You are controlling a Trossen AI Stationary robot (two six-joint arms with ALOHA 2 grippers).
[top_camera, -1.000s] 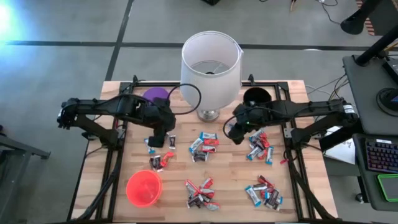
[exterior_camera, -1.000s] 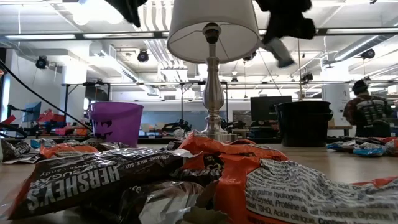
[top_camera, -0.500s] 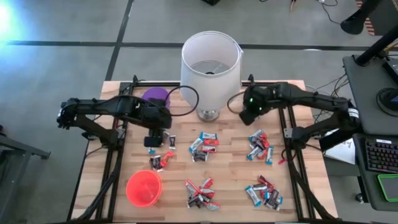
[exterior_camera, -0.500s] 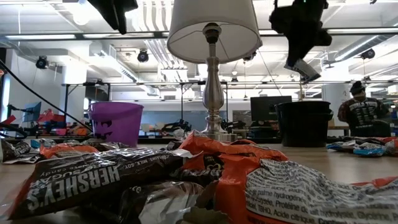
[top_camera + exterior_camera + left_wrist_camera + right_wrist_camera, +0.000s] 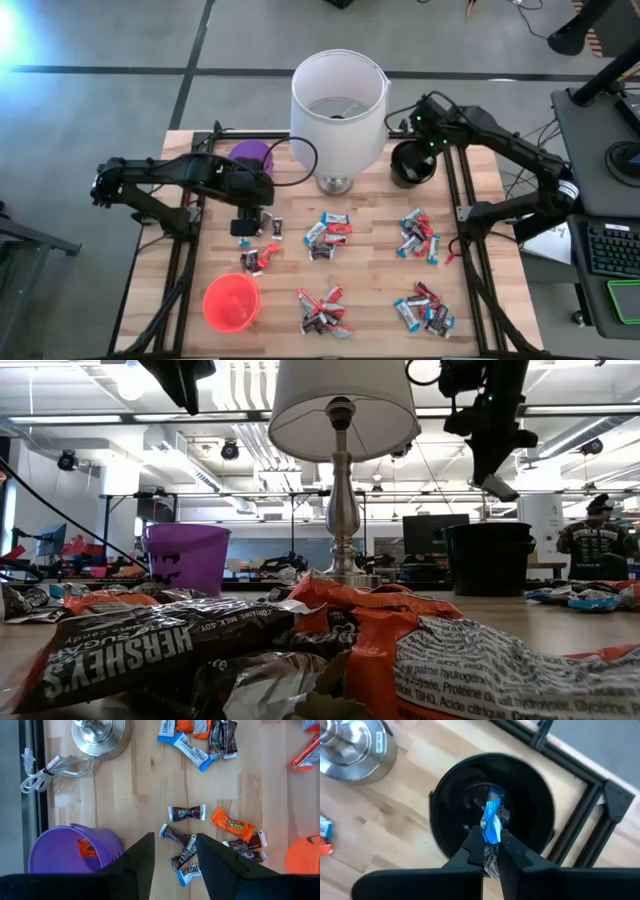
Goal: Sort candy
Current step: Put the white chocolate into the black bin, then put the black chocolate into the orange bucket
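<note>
Blue-wrapped candy (image 5: pixel 491 822) is pinched in the right tool (image 5: pixel 488 851), hanging directly above the black cup's (image 5: pixel 540 815) mouth near the table's (image 5: pixel 480 300) far rail. Left tool (image 5: pixel 175 852), fingers parted and empty, hovers over loose candy bars (image 5: pixel 186 813), bare wood between it and the lamp base (image 5: pixel 98 737).

Table (image 5: pixel 200 150): lamp (image 5: pixel 338 100) at back centre, one cup (image 5: pixel 250 153) just left of its base, another cup (image 5: pixel 411 163) just right. Third cup (image 5: pixel 231 302) at front left. Candy (image 5: pixel 326 229) in separate heaps across the middle and front (one small cluster lies beside the left gripper (image 5: pixel 254 222)). Right gripper (image 5: pixel 421 128) above the right-hand cup, a candy piece (image 5: pixel 491 822) between its fingers.
</note>
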